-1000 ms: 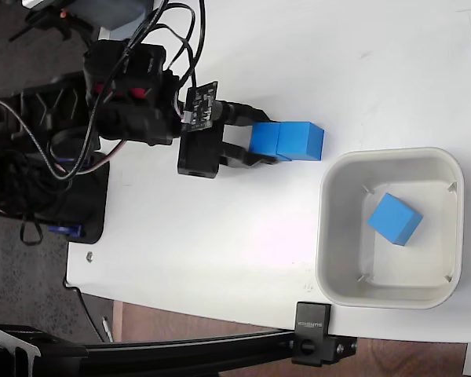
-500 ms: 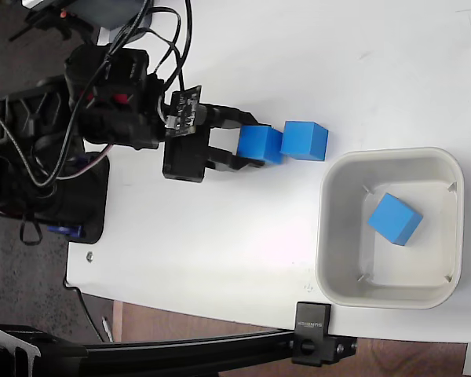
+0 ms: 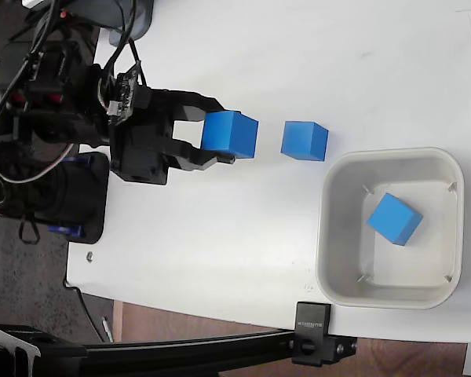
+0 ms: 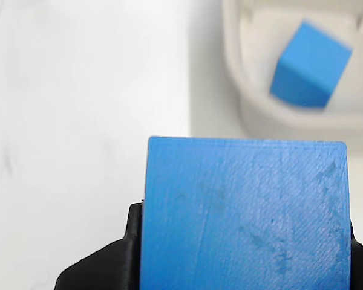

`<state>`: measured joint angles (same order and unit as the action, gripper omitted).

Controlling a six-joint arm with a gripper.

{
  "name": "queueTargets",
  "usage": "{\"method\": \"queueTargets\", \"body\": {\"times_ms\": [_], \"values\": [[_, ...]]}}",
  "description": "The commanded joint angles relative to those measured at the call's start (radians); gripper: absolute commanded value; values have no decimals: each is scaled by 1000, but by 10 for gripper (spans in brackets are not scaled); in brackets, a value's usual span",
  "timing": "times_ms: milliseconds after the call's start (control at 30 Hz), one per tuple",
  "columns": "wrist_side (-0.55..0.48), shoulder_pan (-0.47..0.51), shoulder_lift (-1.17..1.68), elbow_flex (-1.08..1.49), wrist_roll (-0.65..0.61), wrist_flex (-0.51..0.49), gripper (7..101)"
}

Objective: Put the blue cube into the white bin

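Fixed view, overhead: the white table (image 3: 298, 63) carries the white bin (image 3: 390, 294) at lower right, an off-white rounded tub that already holds one blue cube (image 3: 394, 218) lying askew on its floor. The arm (image 3: 55, 102) reaches in from the left edge, level with the table's upper half, its wrist and cabling over the dark area beside the table. Its gripper (image 3: 224, 137) points rightward, with both black fingers clamped on the held blue cube (image 3: 230, 133). A third blue cube (image 3: 304, 141) rests on the table between the held cube and the bin, apart from both.

Decisive relation: the bin lies to the right of and below the gripper in this view, with the loose cube near the direct path. The carry therefore probably needs height to pass it.

Wrist view: the held cube (image 4: 245, 214) fills the lower frame, and the bin (image 4: 236, 72) appears ahead at upper right.
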<state>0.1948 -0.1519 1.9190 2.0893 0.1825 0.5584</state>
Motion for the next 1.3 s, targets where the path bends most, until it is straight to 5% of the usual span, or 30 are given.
{"method": "queueTargets", "body": {"times_ms": [33,233,500,567,667,800,967,1167,1300], "values": [[-112,84,-83,-204,-55,18,573],[-236,219,-285,-436,-114,12,573],[-242,291,-523,-635,-114,-55,602],[-244,296,-569,-687,-117,-49,683],[-249,308,-634,-762,-115,-21,960],[-232,308,-690,-850,-144,46,1000],[-224,296,-623,-792,-167,63,1000],[-236,275,-325,-445,-178,-11,1000],[-202,250,-117,-247,-183,38,1000]]}}
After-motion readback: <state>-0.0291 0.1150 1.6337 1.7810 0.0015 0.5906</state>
